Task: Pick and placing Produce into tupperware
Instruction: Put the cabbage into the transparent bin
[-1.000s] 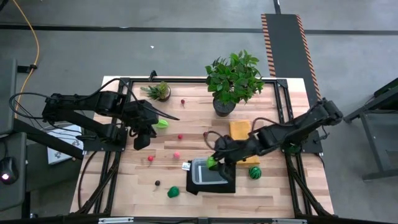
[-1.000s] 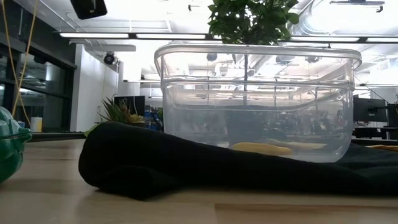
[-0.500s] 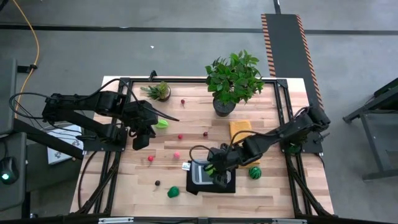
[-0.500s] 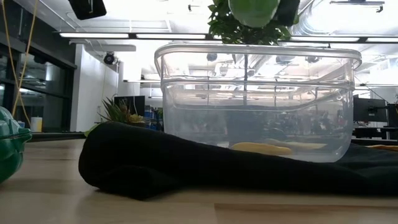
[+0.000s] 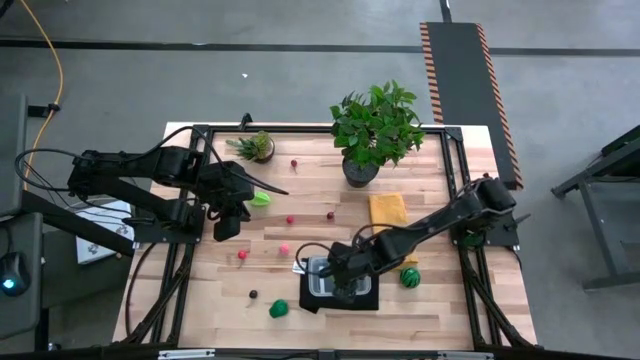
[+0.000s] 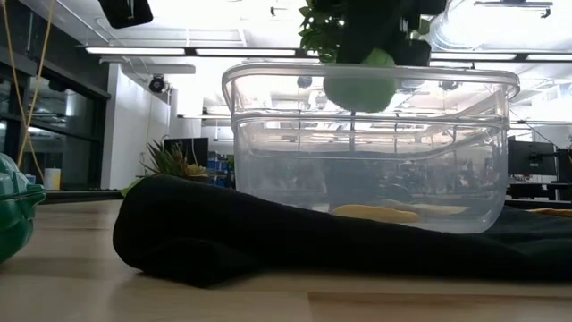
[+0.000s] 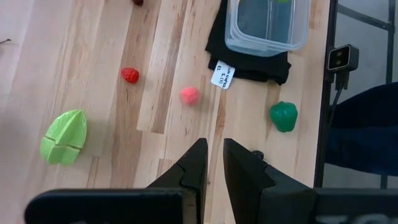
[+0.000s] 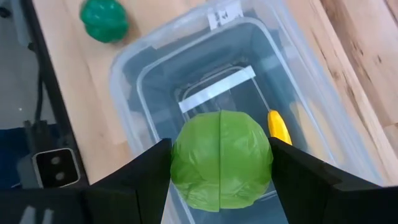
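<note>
Produce update: left gripper [image 7: 211, 163] parked at the table's left, fingers nearly shut, holding nothing. Right gripper [image 8: 221, 163] has dropped from above the tub [image 6: 371, 148] to its rim, clamping the green ball [image 6: 359, 88]. A yellow piece [image 8: 279, 126] already lies inside. Release looks next.

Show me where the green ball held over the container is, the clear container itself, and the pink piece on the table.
green ball [image 8: 221, 158], right wrist view, middle of its front face.
clear container [image 6: 268, 134], low view, bare left part of its wall.
pink piece [image 7: 189, 95], left wrist view, its centre.
</note>
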Motion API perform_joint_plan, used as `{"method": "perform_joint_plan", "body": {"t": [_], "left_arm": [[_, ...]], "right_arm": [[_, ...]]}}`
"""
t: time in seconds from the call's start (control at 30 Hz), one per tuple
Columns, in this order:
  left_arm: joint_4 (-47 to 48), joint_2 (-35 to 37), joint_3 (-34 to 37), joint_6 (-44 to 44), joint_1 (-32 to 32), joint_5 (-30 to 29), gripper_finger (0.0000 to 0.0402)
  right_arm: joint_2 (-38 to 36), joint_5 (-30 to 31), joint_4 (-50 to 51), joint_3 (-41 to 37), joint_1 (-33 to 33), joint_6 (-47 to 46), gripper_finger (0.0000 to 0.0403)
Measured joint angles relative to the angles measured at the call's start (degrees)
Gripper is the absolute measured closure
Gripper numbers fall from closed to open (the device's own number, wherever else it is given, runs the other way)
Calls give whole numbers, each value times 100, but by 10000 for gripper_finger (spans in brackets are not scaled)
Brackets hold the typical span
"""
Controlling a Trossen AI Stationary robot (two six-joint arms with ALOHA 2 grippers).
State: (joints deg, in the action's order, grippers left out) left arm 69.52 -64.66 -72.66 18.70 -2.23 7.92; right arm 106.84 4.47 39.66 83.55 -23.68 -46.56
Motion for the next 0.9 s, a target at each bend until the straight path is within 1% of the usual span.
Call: {"method": "perform_joint_plan", "body": {"t": [0.37,0.9], "left_arm": [[-2,0,0,81,1,0,360],[-52,-2,0,109,-1,0,360]], "right_arm": [[71,236,0,-2,4,-240,175],[220,126,-16,-4,7,-468,174]]}}
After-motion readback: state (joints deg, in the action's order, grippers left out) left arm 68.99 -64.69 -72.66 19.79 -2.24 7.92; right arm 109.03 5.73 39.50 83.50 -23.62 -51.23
